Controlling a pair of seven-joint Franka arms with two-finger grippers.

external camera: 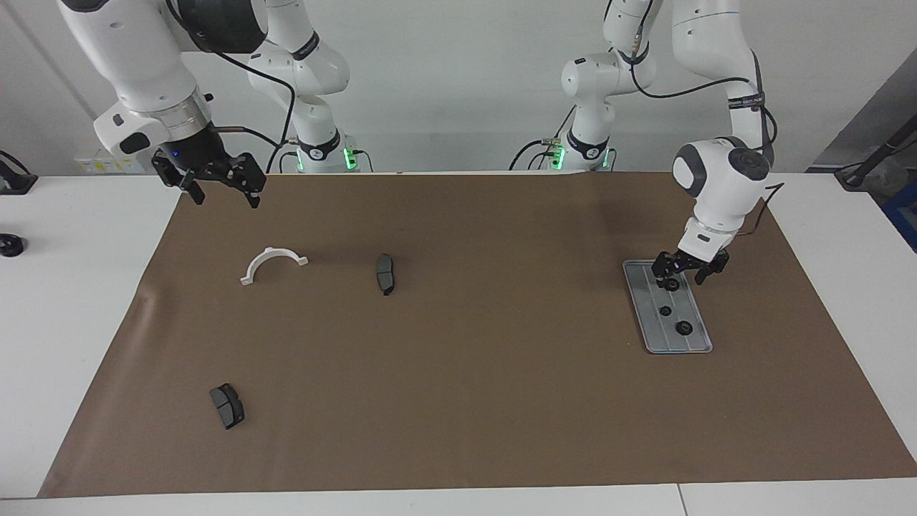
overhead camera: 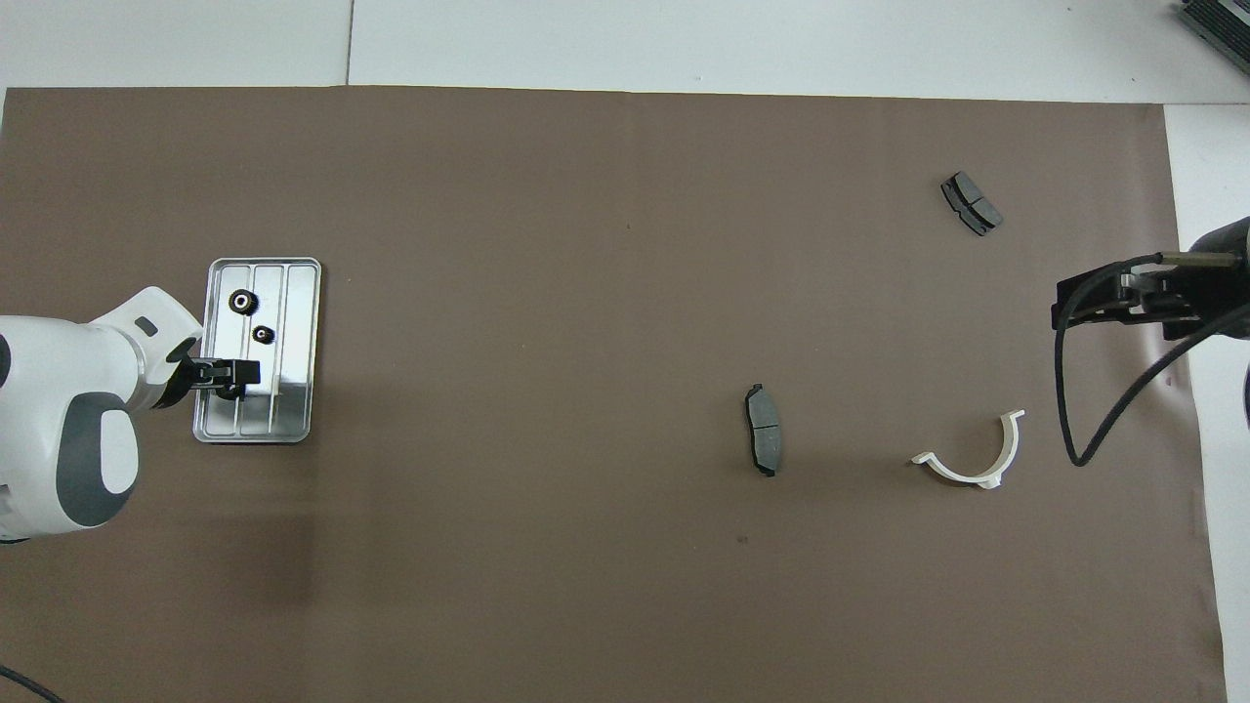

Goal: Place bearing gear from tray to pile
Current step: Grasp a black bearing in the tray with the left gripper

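Note:
The silver-grey tray (external camera: pixel 698 349) (overhead camera: pixel 293 410) lies toward the left arm's end of the table with three small black bearing gears in it. My left gripper (external camera: pixel 680 279) (overhead camera: pixel 234 373) is down in the tray at the gear nearest the robots (external camera: pixel 671 285), which it covers in the overhead view. The other two gears (external camera: pixel 665 311) (external camera: pixel 683 328) lie free. The pile is a loose scatter toward the right arm's end: a white bracket (external camera: pixel 272 261) and two dark brake pads (external camera: pixel 385 274) (external camera: pixel 227 405). My right gripper (external camera: pixel 218 190) waits open in the air over the mat's corner.
A brown mat (external camera: pixel 458 358) covers most of the white table. A small black object (external camera: pixel 11 245) sits on the bare table off the mat at the right arm's end. A cable (overhead camera: pixel 1074 391) hangs from the right arm above the bracket (overhead camera: pixel 977 459).

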